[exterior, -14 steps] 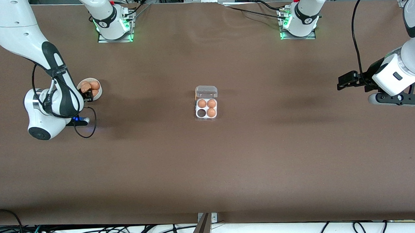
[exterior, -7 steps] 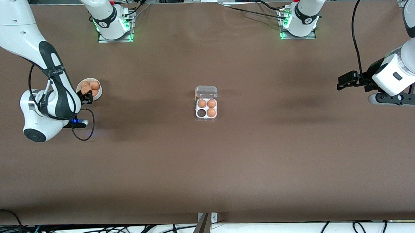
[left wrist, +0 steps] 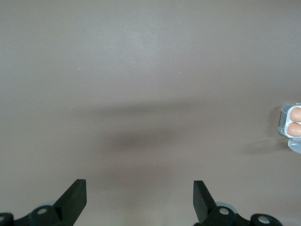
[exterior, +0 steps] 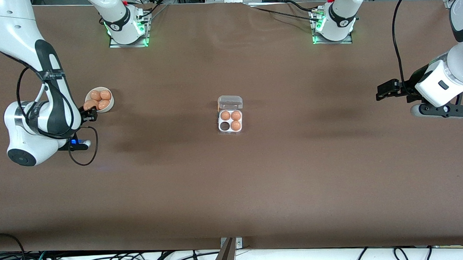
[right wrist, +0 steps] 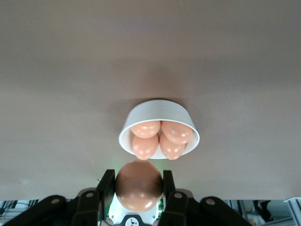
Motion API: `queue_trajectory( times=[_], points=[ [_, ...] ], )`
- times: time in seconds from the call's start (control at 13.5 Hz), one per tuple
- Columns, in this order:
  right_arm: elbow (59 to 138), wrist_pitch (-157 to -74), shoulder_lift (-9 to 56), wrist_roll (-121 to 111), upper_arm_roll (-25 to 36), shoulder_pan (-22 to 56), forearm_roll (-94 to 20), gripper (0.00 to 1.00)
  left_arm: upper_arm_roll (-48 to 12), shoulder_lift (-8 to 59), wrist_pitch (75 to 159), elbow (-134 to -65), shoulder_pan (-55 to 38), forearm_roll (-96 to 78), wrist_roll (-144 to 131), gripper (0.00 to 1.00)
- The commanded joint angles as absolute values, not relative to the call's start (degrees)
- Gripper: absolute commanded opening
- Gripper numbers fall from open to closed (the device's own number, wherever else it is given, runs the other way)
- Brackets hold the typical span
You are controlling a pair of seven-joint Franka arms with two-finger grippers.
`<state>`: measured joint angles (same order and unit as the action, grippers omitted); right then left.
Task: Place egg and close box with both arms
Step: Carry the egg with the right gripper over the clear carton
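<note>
My right gripper [exterior: 89,113] is shut on an orange-brown egg [right wrist: 139,185] and holds it up just beside the white bowl [exterior: 110,101], at the right arm's end of the table. The egg also shows in the front view [exterior: 88,106]. The box [exterior: 230,120] sits open at mid table, lid [exterior: 230,102] hinged up, with three eggs in its cells and one dark empty cell [exterior: 225,126]. An edge of the box shows in the left wrist view [left wrist: 291,127]. My left gripper [exterior: 384,90] waits open and empty above the table at the left arm's end.
The white bowl [right wrist: 157,114] holds several more eggs [right wrist: 162,136]. The brown table [exterior: 233,183] carries nothing else. Arm bases with green lights stand along the edge farthest from the front camera. Cables hang past the nearest edge.
My right gripper has lifted the egg out of the bowl and drawn back from it toward the table's end. The left arm has not moved.
</note>
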<state>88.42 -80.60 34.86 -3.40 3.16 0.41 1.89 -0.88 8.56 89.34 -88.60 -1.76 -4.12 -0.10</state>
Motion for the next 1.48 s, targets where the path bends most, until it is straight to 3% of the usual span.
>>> queue_trajectory(
  times=[0.0,0.44,1.41],
  points=[
    [83.8,-79.0,34.8,-2.8,3.2,3.5,1.3,0.2,-1.1,7.8,89.1,-89.3,-1.8,-2.8,0.9,1.0],
    [75.6,-82.3,35.0,7.7,3.1,13.3,1.0,0.2,-1.1,7.8,89.0,-89.3,-1.8,-2.8,0.9,1.0],
    [75.1,-106.4,38.6,34.4,3.1,33.3,-1.8,0.2,-1.1,7.8,89.7,-88.8,-1.9,-2.8,0.6,1.0]
  ],
)
